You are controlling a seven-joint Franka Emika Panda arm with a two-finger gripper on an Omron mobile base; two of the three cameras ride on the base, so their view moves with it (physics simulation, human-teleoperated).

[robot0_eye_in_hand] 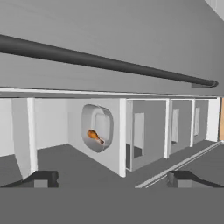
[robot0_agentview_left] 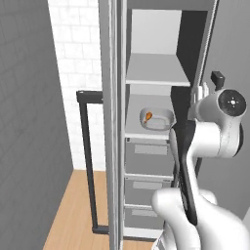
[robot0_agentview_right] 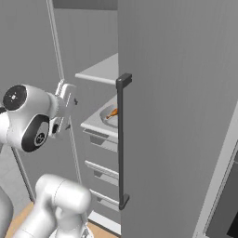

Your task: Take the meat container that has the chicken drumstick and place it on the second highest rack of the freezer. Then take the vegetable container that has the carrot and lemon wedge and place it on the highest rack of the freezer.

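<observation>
Meat container (robot0_agentview_left: 157,119), pale oval tray, resting flat on the lower of the two flat shelves (robot0_agentview_left: 149,135) inside the freezer (robot0_agentview_left: 161,63), toward the shelf's front edge; also seen in the hand view (robot0_eye_in_hand: 97,127), rolled a quarter turn. Chicken drumstick (robot0_agentview_left: 148,116), small and orange-brown, lying inside the tray at its 9 o'clock side in the left base view; visible again in the right base view (robot0_agentview_right: 112,113) and the hand view (robot0_eye_in_hand: 94,136). Highest rack (robot0_agentview_left: 156,71), flat and pale grey, at 12 o'clock from the tray. Grey drawers (robot0_agentview_left: 148,158) stacked at 6 o'clock below the tray's shelf. Freezer door (robot0_agentview_right: 181,116) swung open, its long dark bar handle (robot0_agentview_right: 122,139) upright in the right base view. Gripper (robot0_eye_in_hand: 112,179), jaws spread wide with nothing between them, held back from the shelf and apart from the tray, which sits at about 11 o'clock beyond the fingertips (robot0_eye_in_hand: 41,178) in the hand view.
</observation>
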